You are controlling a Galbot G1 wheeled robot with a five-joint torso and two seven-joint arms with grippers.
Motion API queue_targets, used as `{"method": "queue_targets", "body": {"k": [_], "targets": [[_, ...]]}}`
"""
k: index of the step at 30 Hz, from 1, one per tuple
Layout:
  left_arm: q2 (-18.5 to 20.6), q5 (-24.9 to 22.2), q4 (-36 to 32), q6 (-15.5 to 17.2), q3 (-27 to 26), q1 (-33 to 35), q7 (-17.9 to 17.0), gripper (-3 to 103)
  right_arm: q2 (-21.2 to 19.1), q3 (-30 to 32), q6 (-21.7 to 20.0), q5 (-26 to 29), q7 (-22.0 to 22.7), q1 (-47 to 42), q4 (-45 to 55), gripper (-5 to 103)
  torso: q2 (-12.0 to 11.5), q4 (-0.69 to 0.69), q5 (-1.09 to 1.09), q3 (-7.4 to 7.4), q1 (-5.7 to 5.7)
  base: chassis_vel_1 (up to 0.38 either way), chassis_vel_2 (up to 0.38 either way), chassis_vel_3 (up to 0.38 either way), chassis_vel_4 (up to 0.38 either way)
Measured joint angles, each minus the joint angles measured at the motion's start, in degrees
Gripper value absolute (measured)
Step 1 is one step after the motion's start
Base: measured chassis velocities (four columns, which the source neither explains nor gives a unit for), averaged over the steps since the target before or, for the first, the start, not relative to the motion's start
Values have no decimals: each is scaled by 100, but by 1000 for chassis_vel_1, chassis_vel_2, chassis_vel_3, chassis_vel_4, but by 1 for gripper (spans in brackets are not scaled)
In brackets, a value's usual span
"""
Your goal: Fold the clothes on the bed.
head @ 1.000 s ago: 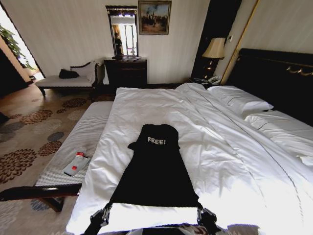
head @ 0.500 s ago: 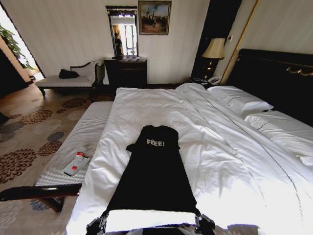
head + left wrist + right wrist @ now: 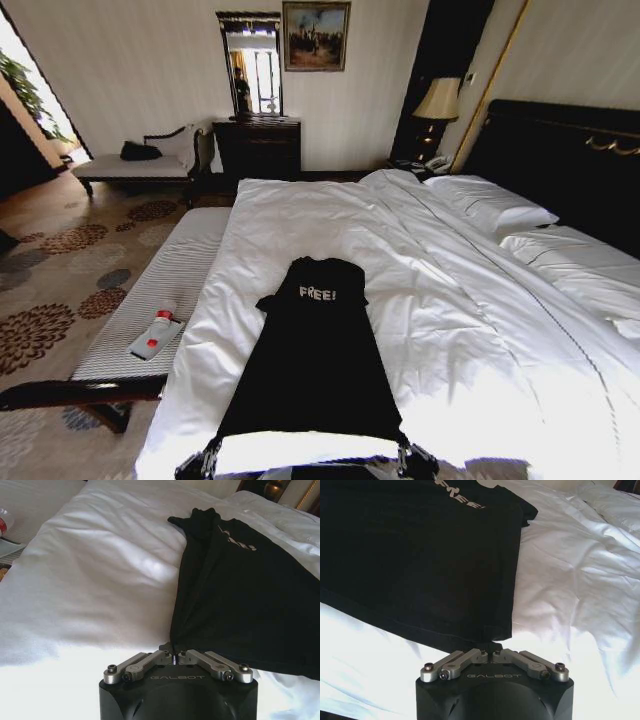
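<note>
Jaws of both grippers are pressed together on the hem corners of the black T-shirt (image 3: 312, 350): in the left wrist view the left gripper (image 3: 173, 658) pinches the shirt's near corner where the cloth bunches into folds, and in the right wrist view the right gripper (image 3: 490, 653) nips the opposite hem corner. From the head view the left gripper (image 3: 205, 462) and right gripper (image 3: 412, 460) sit at the foot edge of the bed (image 3: 480, 330), with the hem stretched straight between them.

The shirt lies lengthwise on the white duvet (image 3: 300, 220), chest up, with the white "FREE!" lettering (image 3: 318, 293) toward the far end and its short sleeves tucked close to the body, so it tapers away from the hem.

White pillows (image 3: 490, 205) rest against the dark headboard (image 3: 560, 150). Beside the bed on the robot's left stands a grey striped bench (image 3: 170, 290) carrying a small red-and-white packet (image 3: 156, 336). Farther off are a pale chaise (image 3: 140, 160), a dark dresser (image 3: 257, 145) under a mirror (image 3: 250, 65), and a lamp (image 3: 437, 100).
</note>
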Motion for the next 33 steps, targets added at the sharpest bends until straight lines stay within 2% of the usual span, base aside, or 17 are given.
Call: {"method": "queue_targets", "body": {"k": [7, 9, 11, 13, 14, 15, 18, 19, 20, 21, 23, 24, 27, 29, 32, 33], "targets": [[-63, 259, 58, 13, 188, -47, -92, 1, 5, -58, 196, 26, -21, 126, -97, 0, 0, 1, 0, 0, 0, 0, 0, 0, 0], [-74, 256, 13, 52, 213, -68, -147, -3, -5, -58, 226, 40, -29, 120, -59, 0, 0, 1, 0, 0, 0, 0, 0, 0, 0], [-73, 238, -41, 88, 214, -82, -214, 7, -10, -54, 264, 44, -31, 108, -36, 0, 0, 2, 1, 0, 0, 0, 0, 0, 0], [-73, 236, -55, 94, 212, -85, -225, 7, -10, -54, 276, 46, -33, 101, -27, 0, 0, 2, 0, 0, 0, 0, 0, 0, 0], [-71, 236, -92, 108, 203, -86, -256, 17, -12, -62, 302, 40, -43, 78, -2, -1, 0, 1, 0, 0, 0, 0, 0, 0, 0], [-70, 236, -110, 114, 195, -84, -278, 17, -13, -77, 322, 28, -47, 62, 18, 4, 0, 1, 0, 0, 0, 0, 0, 0, 0], [-90, 234, -145, 121, 143, -62, -317, 33, -11, -119, 363, -7, -76, 11, 100, 20, 0, 1, 0, 0, 0, 0, 0, 0, 0], [-90, 234, -145, 121, 143, -62, -317, 33, -11, -119, 363, -7, -76, 11, 100, 20, 0, 1, 0, 0, 0, 0, 0, 0, 0], [-99, 228, -147, 122, 113, -54, -327, 39, -9, -123, 370, -12, -80, -1, 118, 20, 0, 1, 0, 0, 0, 0, 0, 0, 0], [-105, 218, -148, 123, 81, -47, -329, 39, -9, -121, 377, -15, -80, -9, 123, 25, 0, 1, 0, 0, -1, 0, 0, 0, 0], [-112, 188, -162, 123, 7, -20, -332, 49, -13, -78, 381, -27, -47, -41, 119, 37, 0, 1, 0, 0, 0, 0, 0, 0, 0], [-112, 188, -162, 123, 7, -20, -332, 49, -13, -78, 381, -27, -47, -41, 119, 37, 0, 1, 0, 0, 0, 0, 0, 0, 0], [-126, 165, -203, 123, -64, 14, -332, 66, -23, 4, 321, -65, 70, -59, 41, 53, 0, 1, 0, 0, 0, 0, 0, 0, 0], [-131, 164, -218, 121, -77, 25, -332, 66, -24, 23, 310, -62, 103, -59, 24, 53, 0, 1, 0, 0, 0, 0, 0, 0, 0], [-156, 166, -318, 105, -153, 82, -332, 82, -28, 107, 284, 5, 191, -79, 51, 69, 0, 0, 0, 0, 0, 0, 0, 0, 0], [-156, 166, -318, 105, -153, 82, -332, 82, -28, 107, 284, 5, 191, -79, 51, 69, 0, 0, 0, 0, 0, 0, 0, 0, 0]]}}
